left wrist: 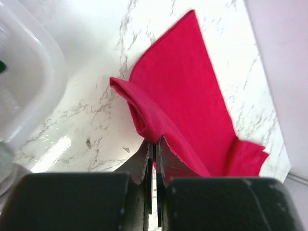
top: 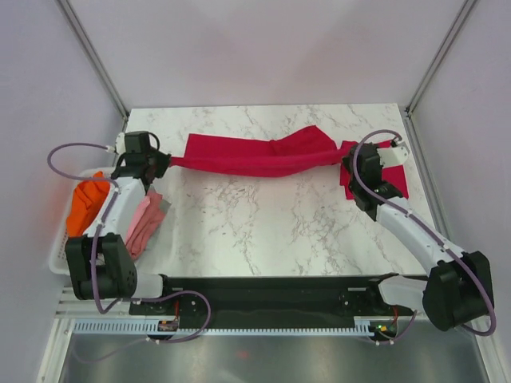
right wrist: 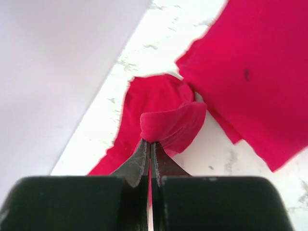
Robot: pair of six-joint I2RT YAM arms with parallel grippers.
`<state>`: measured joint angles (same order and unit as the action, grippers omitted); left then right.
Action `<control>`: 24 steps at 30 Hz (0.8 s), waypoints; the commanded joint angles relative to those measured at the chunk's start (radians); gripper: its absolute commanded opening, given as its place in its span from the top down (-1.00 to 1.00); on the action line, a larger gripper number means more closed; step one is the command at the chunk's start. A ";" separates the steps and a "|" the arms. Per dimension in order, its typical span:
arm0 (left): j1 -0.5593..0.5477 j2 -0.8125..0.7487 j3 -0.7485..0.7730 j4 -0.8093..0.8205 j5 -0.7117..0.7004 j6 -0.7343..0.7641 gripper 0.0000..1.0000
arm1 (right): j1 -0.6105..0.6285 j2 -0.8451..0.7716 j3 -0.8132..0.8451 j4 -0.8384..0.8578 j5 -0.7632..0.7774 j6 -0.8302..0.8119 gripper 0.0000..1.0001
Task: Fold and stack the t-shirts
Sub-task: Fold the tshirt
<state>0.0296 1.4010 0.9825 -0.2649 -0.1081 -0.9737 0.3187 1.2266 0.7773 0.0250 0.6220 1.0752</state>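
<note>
Top view, starting at 9 o'clock: a white bin (top: 58, 243) sits off the counter (top: 263, 231) edge with an orange cloth (top: 88, 203) in it. A pink cloth (top: 144, 223) lies along its 3 o'clock side, partly over the marble.

Just up from that, around 10 o'clock, the left fingers (left wrist: 139, 163) are pinched tight on a bunched corner of a red shirt (top: 255, 155). In the left wrist view there's just a sliver of gap between them, with cloth in it.

That shirt runs as a long twisted band across the far part of the counter, from about 10 o'clock to 2 o'clock. It's narrow at the left end and wider and rumpled toward the right. Can't really tell how much of it touches the marble.

At 2 o'clock the right fingers (right wrist: 137, 161) are clamped on the other end, with a fat fold of red bulging out just past the tips.

Right under and beside that arm, toward 3 o'clock, a second shirt (right wrist: 260, 62) lies flat on the counter near the right wall. It's close to the held one, and I can't tell if they touch
</note>
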 commanded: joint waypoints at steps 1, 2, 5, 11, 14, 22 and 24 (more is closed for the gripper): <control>0.049 -0.115 0.132 -0.160 0.038 0.084 0.96 | 0.000 -0.050 0.149 -0.135 0.001 -0.060 1.00; 0.049 -0.134 0.163 -0.183 0.038 0.093 0.96 | 0.000 -0.071 0.175 -0.151 -0.013 -0.092 1.00; 0.049 -0.241 0.245 -0.252 0.054 0.115 0.96 | 0.008 -0.152 0.243 -0.200 -0.054 -0.126 1.00; 0.049 -0.392 0.445 -0.361 0.065 0.148 0.96 | 0.016 -0.324 0.316 -0.237 -0.100 -0.224 1.00; 0.049 -0.337 0.563 -0.422 0.088 0.162 0.96 | 0.014 -0.325 0.391 -0.276 -0.102 -0.262 1.00; 0.070 -0.097 0.709 -0.458 0.145 0.164 0.96 | 0.013 -0.032 0.723 -0.379 -0.065 -0.394 1.00; 0.076 -0.024 0.699 -0.455 0.194 0.144 0.96 | -0.003 0.049 0.761 -0.379 -0.089 -0.385 1.00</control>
<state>0.0875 1.2629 1.6772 -0.6788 0.0105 -0.8486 0.3286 1.1419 1.4754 -0.3035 0.5358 0.7433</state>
